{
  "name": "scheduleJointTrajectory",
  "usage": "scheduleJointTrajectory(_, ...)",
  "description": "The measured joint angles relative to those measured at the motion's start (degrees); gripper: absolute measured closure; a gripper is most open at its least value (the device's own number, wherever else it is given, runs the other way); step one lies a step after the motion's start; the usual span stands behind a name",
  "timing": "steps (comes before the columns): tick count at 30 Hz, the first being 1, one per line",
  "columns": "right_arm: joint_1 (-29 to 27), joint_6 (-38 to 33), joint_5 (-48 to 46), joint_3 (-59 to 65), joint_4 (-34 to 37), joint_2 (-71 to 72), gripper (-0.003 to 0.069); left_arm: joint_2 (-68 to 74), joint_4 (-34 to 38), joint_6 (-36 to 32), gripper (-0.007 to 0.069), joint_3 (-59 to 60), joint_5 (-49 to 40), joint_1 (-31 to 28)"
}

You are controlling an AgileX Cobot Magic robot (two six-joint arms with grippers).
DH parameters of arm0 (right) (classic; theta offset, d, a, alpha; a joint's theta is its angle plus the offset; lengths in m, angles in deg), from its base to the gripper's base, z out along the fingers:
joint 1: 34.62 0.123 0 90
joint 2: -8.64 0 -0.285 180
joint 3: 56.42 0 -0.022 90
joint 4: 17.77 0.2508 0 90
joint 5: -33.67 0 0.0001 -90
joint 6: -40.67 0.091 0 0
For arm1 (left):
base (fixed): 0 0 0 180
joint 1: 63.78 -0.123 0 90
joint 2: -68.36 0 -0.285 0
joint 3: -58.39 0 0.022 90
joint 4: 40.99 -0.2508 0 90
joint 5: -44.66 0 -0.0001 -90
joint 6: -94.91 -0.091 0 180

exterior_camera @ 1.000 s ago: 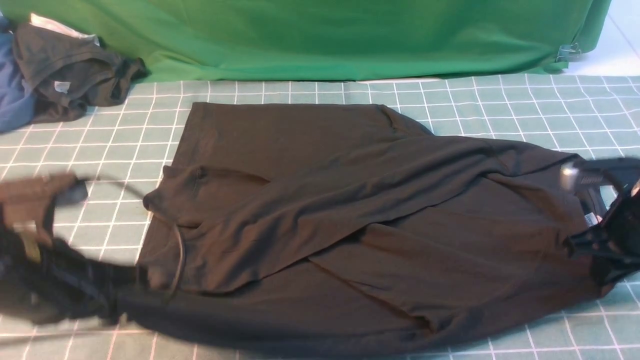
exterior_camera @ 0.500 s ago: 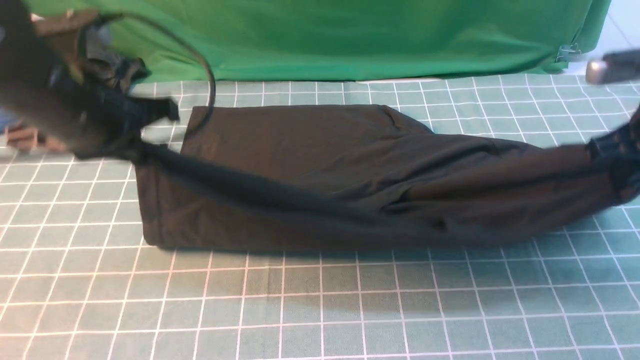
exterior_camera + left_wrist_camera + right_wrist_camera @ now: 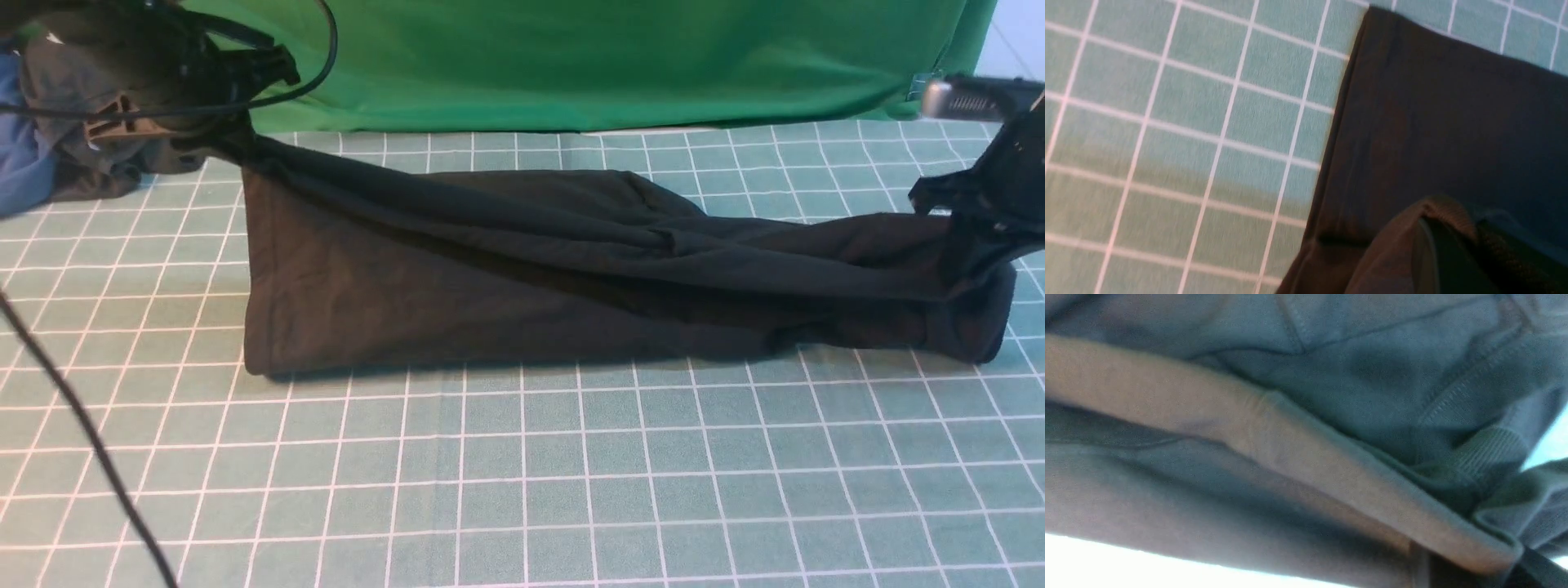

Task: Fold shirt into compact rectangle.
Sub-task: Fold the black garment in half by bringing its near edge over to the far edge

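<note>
Shirt (image 3: 506,278) hangs stretched lengthwise between my two grippers, doubled over, with its lower fold resting on the checked table (image 3: 522,474). My left gripper (image 3: 231,135) is clenched on one raised end at far left. My right gripper (image 3: 963,220) is clenched on the other end, held lower.

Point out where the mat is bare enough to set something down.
Bare: the near strip of the mat, in front of the shirt. Crowded: the far left corner, with the garment pile and left gripper.
</note>
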Motion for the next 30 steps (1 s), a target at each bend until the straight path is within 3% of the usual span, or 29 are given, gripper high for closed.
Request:
scheduleJointTrajectory(4,0.00,-0.05,1.15,-3.24,0.17,-2.54,0.0601,4.79,1.04,0.00,0.0612,-5.52,0.00,-0.73)
scheduleJointTrajectory(7,0.00,1.20,4.94,-4.98,0.23,-3.37,0.0554,7.91,1.48,0.05,0.0612,-8.37,0.15,-0.75)
scheduleJointTrajectory(14,-0.11,1.64,15.19,-6.12,-0.09,-3.49,0.0214,11.29,1.77,0.17,0.0612,-8.90,0.48,-0.80)
scheduleJointTrajectory(17,-0.11,1.69,12.31,-9.39,0.85,-3.00,0.0159,11.36,1.82,0.17,0.0612,-9.65,0.89,-0.87)
scheduleJointTrajectory(19,-0.11,1.13,6.22,-11.48,3.36,-2.22,0.0172,11.36,2.01,0.17,0.0612,-10.30,1.38,-0.87)
scheduleJointTrajectory(23,1.64,-2.58,1.49,-11.18,5.90,-0.22,0.0331,11.36,3.26,0.17,0.0612,-10.70,1.97,-0.87)
scheduleJointTrajectory(26,5.35,-5.63,0.90,-8.26,6.46,-0.91,0.0565,11.36,3.51,0.17,0.0612,-10.70,2.42,-0.87)
scheduleJointTrajectory(30,8.66,-8.45,2.98,-7.06,6.68,-3.97,0.0624,11.36,3.51,0.17,0.0612,-10.70,3.35,-0.87)
